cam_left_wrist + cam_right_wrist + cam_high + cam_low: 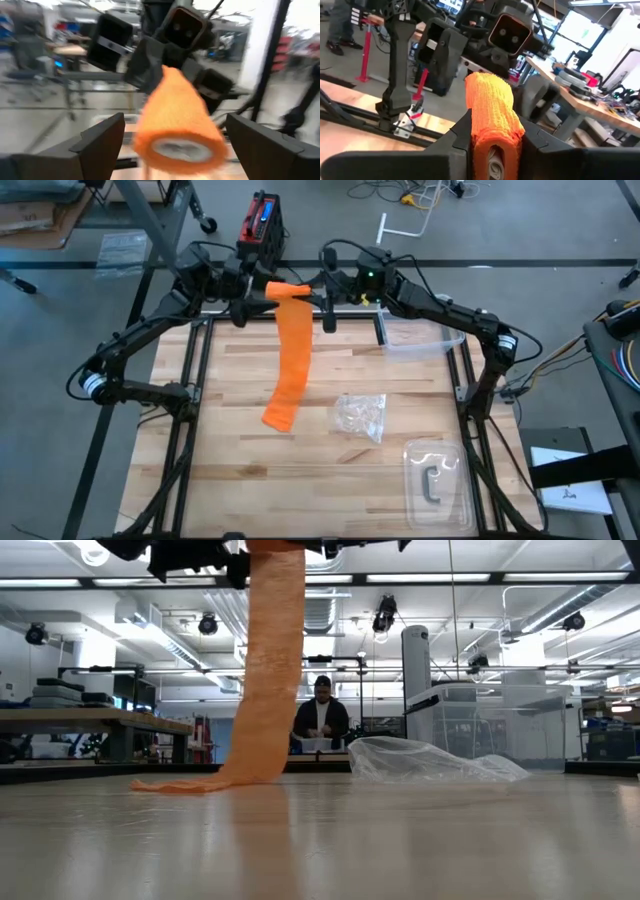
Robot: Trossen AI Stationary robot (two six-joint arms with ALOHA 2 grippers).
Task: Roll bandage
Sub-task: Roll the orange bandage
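A: Bandage first. Where do we place it?

B: We see its rolled end raised above the far edge of the table, between the two grippers. From that roll the bright orange strip hangs down, and its loose tail lies flat on the wood near the table's middle. The low view shows the strip dropping from above and its end spread out on the tabletop.

A: And the right gripper?

B: In its own wrist view we see both dark fingers pressed against the sides of the roll, so it is pinching the bandage. The roll's hollow core faces that camera.

A: What do we say of the left gripper?

B: Its fingers stand spread wide. In the left wrist view the roll sits in the gap between them, and we see clear space on either side, so nothing is gripped there. From above, both grippers meet at the far edge, the left one on the left of the roll, the right one on its right.

A: Anything else on the table?

B: A crumpled clear wrapper lies right of the strip's tail, apart from it. A larger clear plastic bin sits toward the far right, and a clear tray holding a dark piece rests at the near right corner.

A: Beyond the table?

B: In the low view we see a person in dark clothes seated at a bench far behind, in plain view just right of the hanging strip.
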